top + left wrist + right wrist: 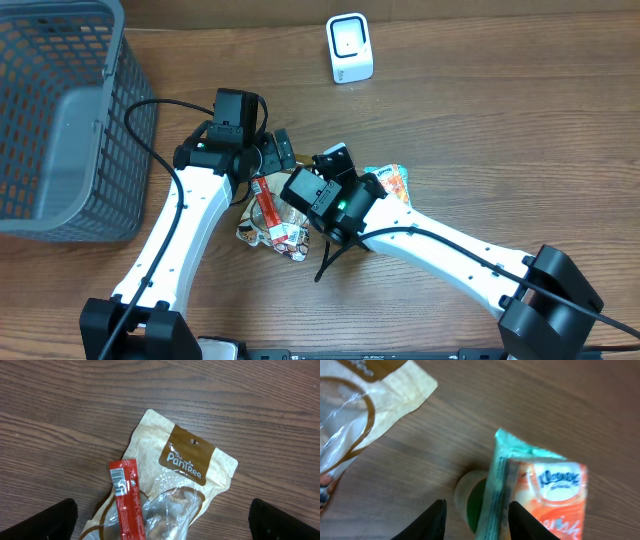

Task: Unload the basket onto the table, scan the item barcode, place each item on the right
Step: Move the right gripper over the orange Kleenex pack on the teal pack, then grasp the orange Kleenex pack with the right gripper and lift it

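A teal and orange Kleenex tissue pack (540,495) lies on the wooden table, also visible in the overhead view (392,183). Its left edge rests over a small round green-topped tub (470,500). My right gripper (477,522) hangs above that edge and the tub. Its right finger is over the pack, and the left finger is over the tub. My left gripper (160,527) hangs wide open above a red stick packet (127,500), which lies on a tan PanTree snack bag (185,460). The white barcode scanner (349,48) stands at the back.
A grey mesh basket (60,120) fills the left rear corner. Both wrists crowd together over the heap of packets (270,235) at the table's middle.
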Motion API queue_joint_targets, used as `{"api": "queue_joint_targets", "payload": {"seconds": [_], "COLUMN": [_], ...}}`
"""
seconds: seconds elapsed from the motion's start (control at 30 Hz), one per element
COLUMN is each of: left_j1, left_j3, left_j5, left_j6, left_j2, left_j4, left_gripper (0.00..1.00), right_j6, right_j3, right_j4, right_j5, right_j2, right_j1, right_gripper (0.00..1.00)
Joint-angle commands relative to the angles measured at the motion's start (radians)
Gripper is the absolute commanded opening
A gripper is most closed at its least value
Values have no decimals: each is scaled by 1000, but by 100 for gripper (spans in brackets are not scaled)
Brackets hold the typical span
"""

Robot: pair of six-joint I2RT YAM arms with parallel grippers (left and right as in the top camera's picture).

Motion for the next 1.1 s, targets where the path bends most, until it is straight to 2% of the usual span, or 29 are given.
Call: {"api": "queue_joint_targets", "payload": {"seconds": [0.0, 0.27, 0.37, 0.77, 1.07], "left_j1": [2, 2, 2, 2, 2], "left_j3": [17, 17, 17, 17, 17], "left_j5": [-13, -13, -13, -13, -13], "left_j6": [23, 23, 23, 23, 23], "left_j2": [-10, -10, -10, -10, -10], "left_j4": [0, 0, 0, 0, 0], "left_gripper": [100, 100, 100, 100, 100], "right_j6": [19, 20, 63, 155, 154], "right_j3": [21, 21, 21, 19, 19], "right_j4": [3, -24, -51, -108, -105], "right_j5": [98, 146, 150, 111, 24], "right_j2": [-13, -13, -13, -13, -13], "right_j1": [10, 8, 8, -15, -42], "right_gripper": [42, 42, 42, 41, 41]}}
